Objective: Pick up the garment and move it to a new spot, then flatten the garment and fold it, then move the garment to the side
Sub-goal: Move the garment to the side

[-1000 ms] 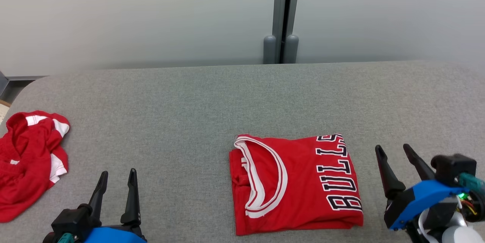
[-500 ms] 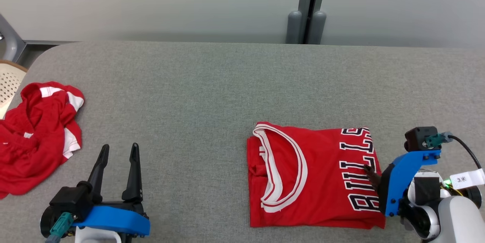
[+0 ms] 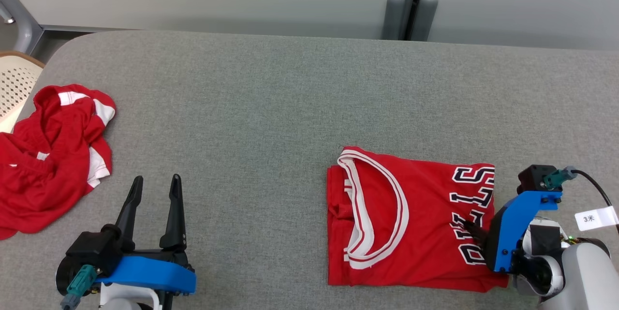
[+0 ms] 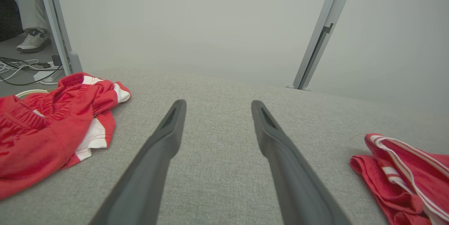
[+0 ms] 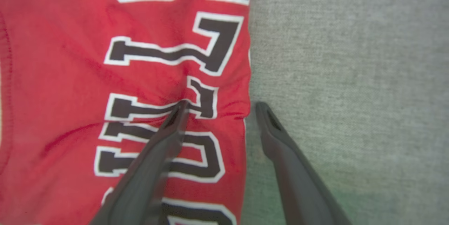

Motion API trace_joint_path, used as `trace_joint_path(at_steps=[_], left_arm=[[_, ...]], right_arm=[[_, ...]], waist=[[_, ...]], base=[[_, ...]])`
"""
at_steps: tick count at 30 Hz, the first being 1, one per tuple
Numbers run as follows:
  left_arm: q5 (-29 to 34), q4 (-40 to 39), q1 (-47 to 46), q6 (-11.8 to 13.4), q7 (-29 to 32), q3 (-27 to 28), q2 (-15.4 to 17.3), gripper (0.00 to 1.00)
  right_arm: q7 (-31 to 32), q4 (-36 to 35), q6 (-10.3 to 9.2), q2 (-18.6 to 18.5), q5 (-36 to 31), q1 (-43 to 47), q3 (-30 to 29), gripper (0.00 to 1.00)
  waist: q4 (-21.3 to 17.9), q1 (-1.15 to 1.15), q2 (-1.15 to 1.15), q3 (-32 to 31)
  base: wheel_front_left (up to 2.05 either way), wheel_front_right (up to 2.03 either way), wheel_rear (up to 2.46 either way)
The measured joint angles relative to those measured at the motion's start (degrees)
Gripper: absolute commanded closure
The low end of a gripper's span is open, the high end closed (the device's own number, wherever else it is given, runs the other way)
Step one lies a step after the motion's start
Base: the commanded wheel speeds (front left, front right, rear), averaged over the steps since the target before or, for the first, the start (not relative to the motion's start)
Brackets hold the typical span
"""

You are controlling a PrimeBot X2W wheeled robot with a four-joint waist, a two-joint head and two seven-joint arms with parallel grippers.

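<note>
The folded red shirt (image 3: 411, 223) lies flat on the grey table (image 3: 271, 107), near the front edge and over to the right. Its white neck band (image 3: 387, 189) faces left, and the big black letters (image 3: 471, 213) run along its right side. The right claw (image 5: 221, 107) is over that right edge with its two fingers spread wide, holding nothing. One finger (image 5: 168, 130) presses down on the letters, and the cloth bunches up a little at its tip. The other finger is on the grey side, just beside the shirt's edge. It may touch the table, but that is hard to tell. The left claw (image 3: 156, 180) is spread wide too and has nothing in it. It is held well above bare table, well apart from the shirt. A crumpled red and white heap of clothes (image 3: 53, 155) lies at the table's left end
</note>
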Motion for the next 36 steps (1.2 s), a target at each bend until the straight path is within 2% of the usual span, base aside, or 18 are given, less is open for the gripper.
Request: trace_joint_path(at_steps=[1,3,4,8,10,13,19,24,30,36], left_arm=[[0.0,0.05,-0.09,0.0,0.0,-0.02,-0.04,0.0],[0.0,0.13,-0.28,0.0,-0.01,-0.03,-0.12,0.0],[0.01,0.2,-0.39,0.0,-0.01,-0.1,-0.19,0.0],[0.01,0.23,-0.73,-0.15,-0.01,-0.32,-0.43,0.0],[0.05,0.08,-0.87,-0.16,-0.01,-0.27,-0.42,0.0],[0.19,-0.53,-1.14,-0.26,-0.01,-0.23,-0.54,0.0],[0.62,-2.18,-1.81,-0.49,-0.03,-0.14,-1.34,0.0],[1.18,-3.91,-3.02,-0.75,-0.03,0.27,-1.8,0.0],[2.9,-5.8,-6.11,-0.96,-0.08,-0.02,-0.9,0.0],[4.04,-6.82,-9.42,-0.99,-0.05,-1.31,1.74,0.0]], right_arm=[[0.37,0.45,-0.05,-0.29,0.37,-0.34,0.57,0.0],[0.67,0.76,-0.16,-0.55,0.38,-0.74,1.33,0.79],[0.26,0.73,-0.18,-0.55,-0.07,-0.82,1.65,1.0],[-1.9,0.49,0.02,-0.33,-1.1,-1.99,3.72,1.0],[-2.58,0.1,0.02,-1.59,-1.29,-2.97,6.57,1.0],[-2.59,-1.26,0.1,-5.78,-1.34,-5.83,11.78,1.0],[-3.39,-4.95,0.1,-16.55,0.49,-14.88,23.75,1.0],[-6.14,-5.83,0.11,-24.02,2.98,-22.29,31.06,1.0],[-12.95,-1.63,0.11,-29.81,4.6,-29.61,33.76,1.0],[-18.13,3.79,0.11,-32.36,4.21,-32.83,31.51,1.0]], waist=[[0.01,0.0,0.0,0.09],[-0.02,0.0,0.0,0.22],[-0.02,0.0,0.0,0.24],[-0.25,0.0,0.0,0.28],[-0.63,0.0,0.0,0.39],[-1.42,0.0,0.0,0.68],[-3.9,0.01,0.0,1.93],[-6.65,0.01,0.0,3.64],[-11.27,0.01,0.0,7.59],[-15.17,0.01,0.0,12.38]], base=[[0.0,0.0,0.0],[0.0,0.0,0.0],[0.0,0.0,0.0],[0.0,0.0,0.0],[0.0,0.0,0.0],[0.0,0.0,0.0],[0.0,0.0,0.0],[0.0,0.0,0.0],[0.0,0.0,0.0],[0.0,0.0,0.0]])
